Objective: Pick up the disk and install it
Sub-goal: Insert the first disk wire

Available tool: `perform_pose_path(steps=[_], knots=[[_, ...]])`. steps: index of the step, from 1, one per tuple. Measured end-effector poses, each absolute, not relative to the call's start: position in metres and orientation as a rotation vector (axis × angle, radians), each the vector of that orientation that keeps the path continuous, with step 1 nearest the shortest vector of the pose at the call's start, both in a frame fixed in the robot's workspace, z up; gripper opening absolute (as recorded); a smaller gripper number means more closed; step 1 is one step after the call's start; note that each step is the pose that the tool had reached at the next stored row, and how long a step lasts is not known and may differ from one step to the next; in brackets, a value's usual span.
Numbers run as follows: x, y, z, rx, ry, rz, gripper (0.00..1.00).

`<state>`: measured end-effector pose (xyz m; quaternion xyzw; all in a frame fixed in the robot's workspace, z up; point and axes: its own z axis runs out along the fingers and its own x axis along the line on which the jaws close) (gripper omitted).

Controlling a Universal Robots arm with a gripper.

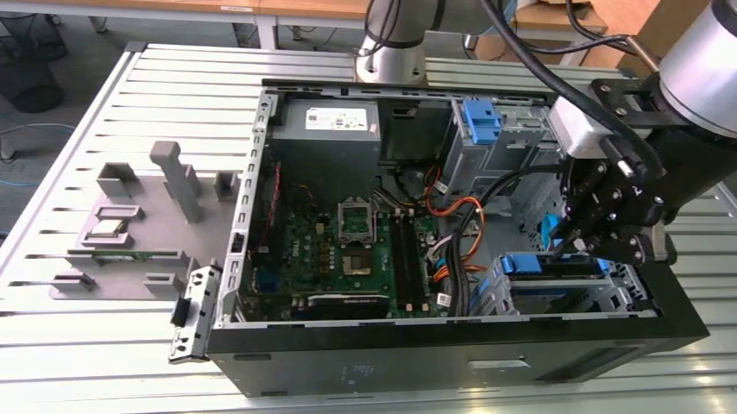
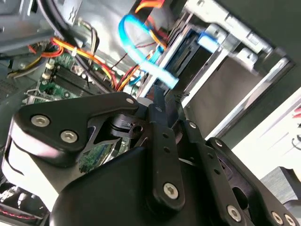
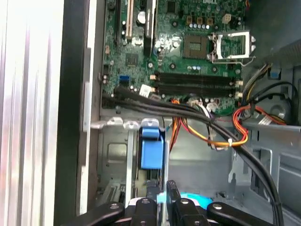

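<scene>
Exterior view: open PC case (image 1: 461,345) lies on a slatted metal table (image 1: 127,112), arm's gripper (image 1: 589,246) hangs over the drive cage at the exterior view's right end of the case, just above a blue-framed bay (image 1: 551,266); motherboard (image 1: 345,250) with bare CPU socket (image 1: 355,220) sits mid-case, grey power supply box (image 1: 328,121) at the far wall, taller blue bracket (image 1: 481,119) on the metal cage beyond the gripper, grey plastic fixtures (image 1: 138,216) on the table at the exterior view's left. That view gives no clear read on the jaws. First wrist view gives what the exterior misses: the black fingers (image 3: 173,193) sit close together with nothing between them, and just ahead of them a blue carrier handle (image 3: 152,148) stands in the cage slot (image 3: 115,155), with the black cable bundle (image 3: 188,110) and orange wires (image 3: 221,139) crossing between it and the motherboard. Second wrist view looks along the gripper linkage (image 2: 164,155): fingers appear part open and empty near a blue cable loop (image 2: 134,35), beside the cage rails (image 2: 221,61). Gripper looks part open and holds nothing. The disk looks to be the flat dark unit in the blue frame seated in the cage bay right under the gripper (image 1: 553,289); its label is not visible from any angle
</scene>
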<state>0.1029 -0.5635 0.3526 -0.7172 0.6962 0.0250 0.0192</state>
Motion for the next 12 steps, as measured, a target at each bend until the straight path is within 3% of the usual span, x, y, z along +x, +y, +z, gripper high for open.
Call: perform_pose_path(steps=[12], knots=[[0.125,-0.563,0.353,-2.227,2.161,0.079,0.24]])
